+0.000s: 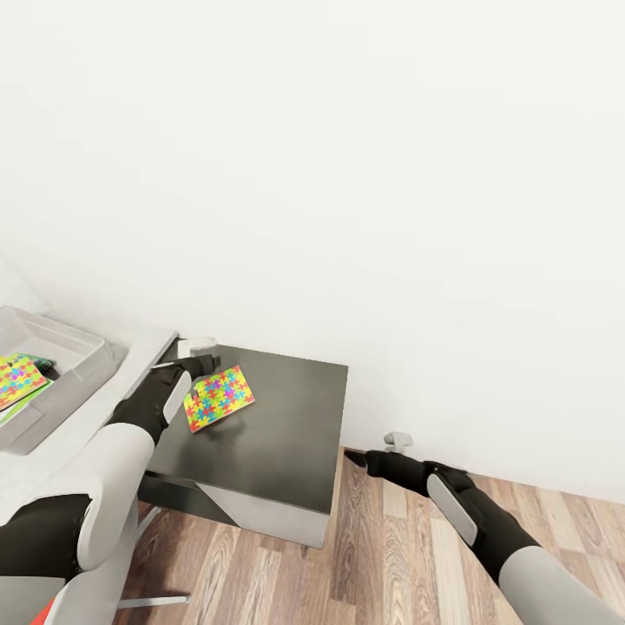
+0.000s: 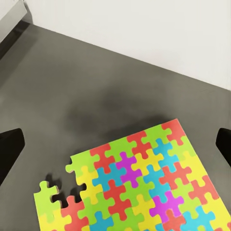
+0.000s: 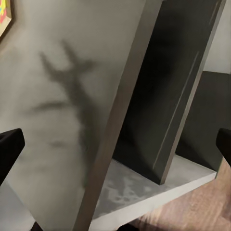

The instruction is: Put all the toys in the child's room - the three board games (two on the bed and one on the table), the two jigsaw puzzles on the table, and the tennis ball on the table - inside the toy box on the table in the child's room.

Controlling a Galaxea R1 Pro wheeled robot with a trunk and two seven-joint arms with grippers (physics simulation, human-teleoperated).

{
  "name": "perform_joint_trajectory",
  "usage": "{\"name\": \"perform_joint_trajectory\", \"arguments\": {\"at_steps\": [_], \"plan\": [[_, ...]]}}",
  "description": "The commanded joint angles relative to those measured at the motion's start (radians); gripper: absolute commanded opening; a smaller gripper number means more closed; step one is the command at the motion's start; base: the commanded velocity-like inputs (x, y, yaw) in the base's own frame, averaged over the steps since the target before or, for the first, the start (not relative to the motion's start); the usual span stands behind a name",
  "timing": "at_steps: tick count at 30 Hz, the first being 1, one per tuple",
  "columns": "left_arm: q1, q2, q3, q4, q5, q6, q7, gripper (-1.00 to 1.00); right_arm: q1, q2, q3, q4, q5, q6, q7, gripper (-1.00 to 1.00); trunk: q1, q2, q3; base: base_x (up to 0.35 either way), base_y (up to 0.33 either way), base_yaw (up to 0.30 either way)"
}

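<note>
One jigsaw puzzle [image 1: 219,397] [image 2: 144,187] lies flat on the dark cabinet top [image 1: 286,417], its bright pieces interlocked and one corner piece partly split off. My left gripper [image 1: 198,363] [image 2: 115,149] hovers open just over the puzzle's far edge, touching nothing. A second jigsaw puzzle [image 1: 19,379] rests inside the light grey toy box [image 1: 82,347] on the pale table [image 1: 52,460], with a green-edged flat box under it. Beside the cabinet, my right gripper [image 1: 351,455] [image 3: 115,149] is open and empty, facing the cabinet's top and open compartments.
A plain white wall [image 1: 365,174] runs close behind the cabinet and table. Wood plank floor [image 1: 382,555] lies to the right of the cabinet. A small grey fitting [image 1: 398,440] sits on my right wrist.
</note>
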Motion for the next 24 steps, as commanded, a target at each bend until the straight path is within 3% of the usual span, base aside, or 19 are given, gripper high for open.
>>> {"name": "perform_joint_trajectory", "arguments": {"at_steps": [1, 24], "plan": [[0.000, 0.000, -0.001, -0.002, 0.010, 0.005, 0.005, 1.00, -0.001, 0.000, 0.003, -0.001, -0.007, 0.001, -0.003, 1.00, 0.001, -0.002, -0.002, 0.000, 0.000, 0.000], [0.000, -0.003, 0.000, -0.002, 0.008, 0.002, 0.006, 1.00, -0.001, 0.000, 0.002, -0.001, -0.008, -0.027, -0.005, 1.00, 0.001, -0.002, -0.002, 0.000, 0.000, 0.000]]}}
